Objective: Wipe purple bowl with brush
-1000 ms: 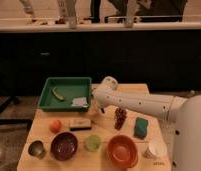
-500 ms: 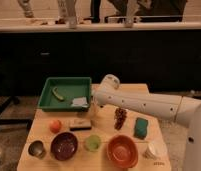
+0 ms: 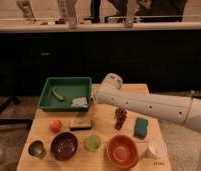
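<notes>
White arm reaches over the pale wooden table (image 3: 101,127)
Its gripper (image 3: 95,98), fingers together, hangs beside the green tray (image 3: 48,90); the glossy dark purple bowl (image 3: 64,145) sits apart

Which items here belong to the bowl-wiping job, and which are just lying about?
Job: purple bowl; hand, by the green tray's right edge. The brush lies in front of the tray.
Lying about: orange bowl, metal cup, grapes, green sponge, white cup.
</notes>
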You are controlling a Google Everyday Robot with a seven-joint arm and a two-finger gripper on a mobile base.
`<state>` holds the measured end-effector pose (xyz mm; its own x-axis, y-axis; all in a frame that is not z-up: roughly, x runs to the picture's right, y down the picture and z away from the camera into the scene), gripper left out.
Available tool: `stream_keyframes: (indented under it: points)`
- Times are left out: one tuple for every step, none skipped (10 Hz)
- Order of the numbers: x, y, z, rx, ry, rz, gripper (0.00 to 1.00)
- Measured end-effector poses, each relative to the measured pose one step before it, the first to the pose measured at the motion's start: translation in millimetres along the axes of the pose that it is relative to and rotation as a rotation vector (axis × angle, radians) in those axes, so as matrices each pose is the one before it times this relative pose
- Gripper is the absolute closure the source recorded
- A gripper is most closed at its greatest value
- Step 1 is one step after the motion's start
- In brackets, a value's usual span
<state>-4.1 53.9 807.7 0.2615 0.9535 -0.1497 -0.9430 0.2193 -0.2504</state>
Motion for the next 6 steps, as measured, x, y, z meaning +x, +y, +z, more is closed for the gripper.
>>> stream_keyframes:
  points:
    - [-2.49,0.06,-5.81,-0.00101,-0.01614,-0.00255,1.0]
    - [-2.02,0.0,-4.16,-0.00124,-0.01333,-0.00146,1.0]
    - [-2.15,0.59,-3.47,-0.00135,-0.01156,-0.0024,1.0]
    - [-2.88,1.49,-3.96,-0.00233,-0.01483,-0.00421,1.0]
    - [-1.12,-0.47,-1.86,0.00045,-0.00796,-0.00085,1.0]
    - [-1.85,0.55,-0.71,0.00007,-0.00793,-0.00449,1.0]
